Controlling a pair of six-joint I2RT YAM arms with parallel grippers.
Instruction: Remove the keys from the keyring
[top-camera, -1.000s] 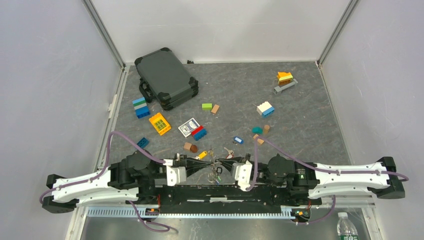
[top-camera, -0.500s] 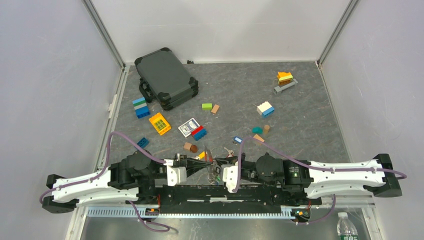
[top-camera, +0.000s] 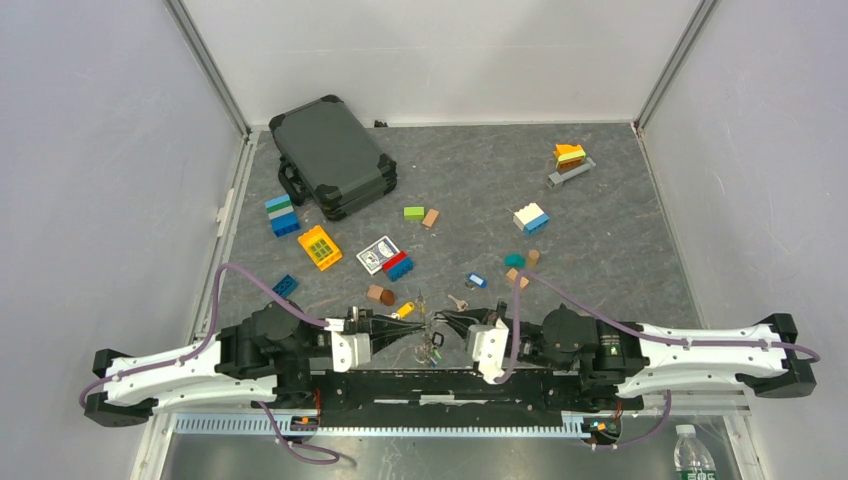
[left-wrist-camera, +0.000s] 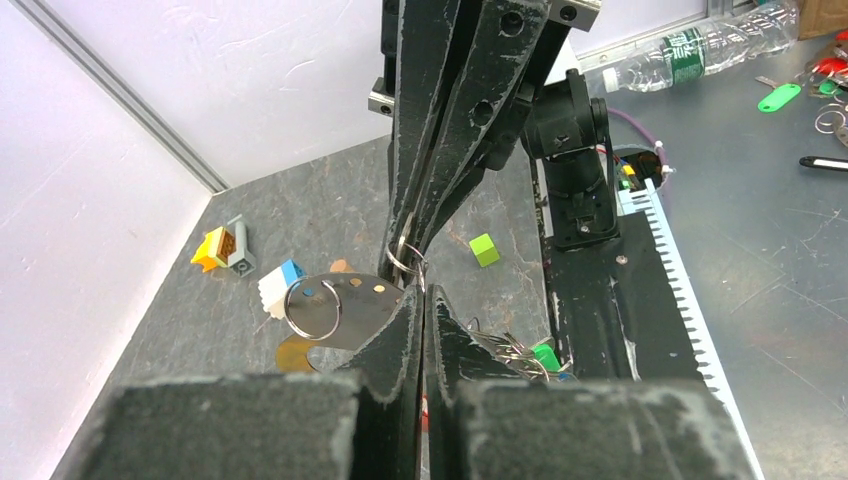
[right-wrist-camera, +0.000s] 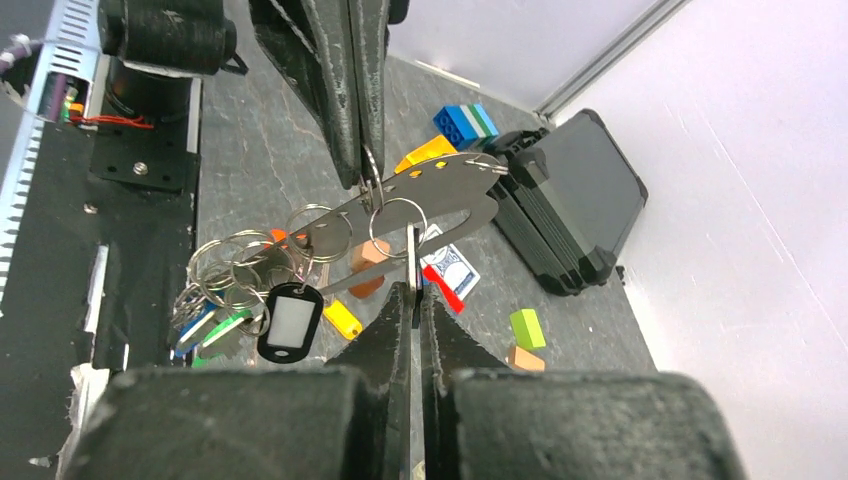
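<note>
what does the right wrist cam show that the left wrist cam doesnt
Only the right wrist view: a black tag, the card box and the dark case. Only the left wrist view: a water bottle and a white and blue brick. Both: the keyring pinched between the shut left gripper and right gripper, with the keys hanging below, only partly seen from the left.

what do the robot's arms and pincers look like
The left arm and right arm have white shells over black joints, with a purple cable looping along each. The left pincer and right pincer have slim black tapered fingers, scuffed pale at the edges.
</note>
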